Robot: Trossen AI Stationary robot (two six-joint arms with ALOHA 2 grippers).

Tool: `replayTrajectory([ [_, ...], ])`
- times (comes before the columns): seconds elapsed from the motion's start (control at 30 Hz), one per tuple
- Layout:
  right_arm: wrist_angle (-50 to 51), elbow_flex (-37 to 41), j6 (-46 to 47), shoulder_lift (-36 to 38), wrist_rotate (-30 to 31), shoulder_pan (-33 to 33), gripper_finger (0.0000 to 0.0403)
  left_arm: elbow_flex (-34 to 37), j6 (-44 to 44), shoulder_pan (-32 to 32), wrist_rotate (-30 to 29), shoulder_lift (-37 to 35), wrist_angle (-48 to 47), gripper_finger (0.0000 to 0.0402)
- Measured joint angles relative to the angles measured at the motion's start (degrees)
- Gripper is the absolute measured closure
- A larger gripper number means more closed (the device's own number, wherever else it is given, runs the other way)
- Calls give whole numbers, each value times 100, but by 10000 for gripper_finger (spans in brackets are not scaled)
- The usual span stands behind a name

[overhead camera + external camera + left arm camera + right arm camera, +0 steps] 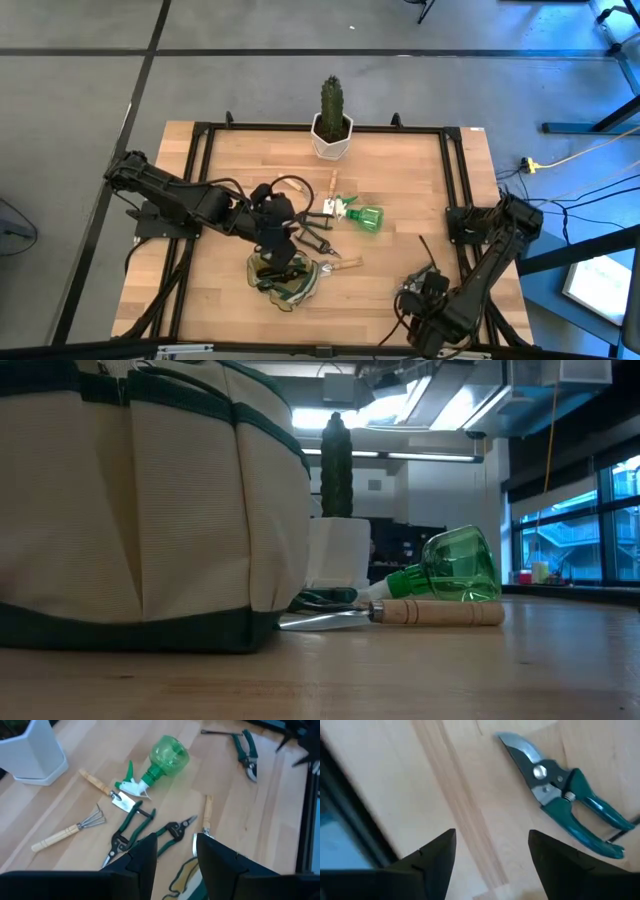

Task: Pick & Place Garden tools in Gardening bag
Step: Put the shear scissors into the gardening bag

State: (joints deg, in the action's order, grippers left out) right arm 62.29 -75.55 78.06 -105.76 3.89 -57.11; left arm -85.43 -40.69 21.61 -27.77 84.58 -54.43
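**Both grippers hovering with nothing held, tools still lying outside the bag**

We are seeing the left gripper (172, 852) hanging over the gardening bag (285, 275), which is sitting near the front middle of the counter (400, 270). Its jaws are standing parted with nothing between them; just beyond their tips two pairs of green-handled snips (131, 827) are lying crossed on the wood, and a wooden-handled tool (207, 812) is lying beside them with its metal end at the bag's rim.

We are seeing the right gripper (492, 847) hovering low over the front right part of the counter, jaws released and empty. The pruning shears (562, 792) are lying flat just ahead of and to one side of these jaws, not between them: curved grey blade, silver pivot bolt, teal handles.

Farther back, the green translucent sprayer (365, 216) is lying on its side, its white and green trigger head pointing toward a small wooden-handled trowel (102, 787), with a wooden-handled rake (67, 832) nearby. The bag is looking tan with dark green trim. A cactus (331, 105) is standing in a white pot (331, 140) at the back edge.
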Motion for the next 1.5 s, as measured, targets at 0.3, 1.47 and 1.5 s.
replayTrajectory([
  [0.3,-230,632,729,461,-39,-214,153,-2,-115,-249,-114,-2,92,271],
  [1.47,-1966,3392,-1103,2468,580,-665,153,0,-32,-1161,791,463,1099,292],
  [1.5,-1903,3342,-1169,2468,630,-658,153,0,-20,-1161,791,463,1099,292],
])
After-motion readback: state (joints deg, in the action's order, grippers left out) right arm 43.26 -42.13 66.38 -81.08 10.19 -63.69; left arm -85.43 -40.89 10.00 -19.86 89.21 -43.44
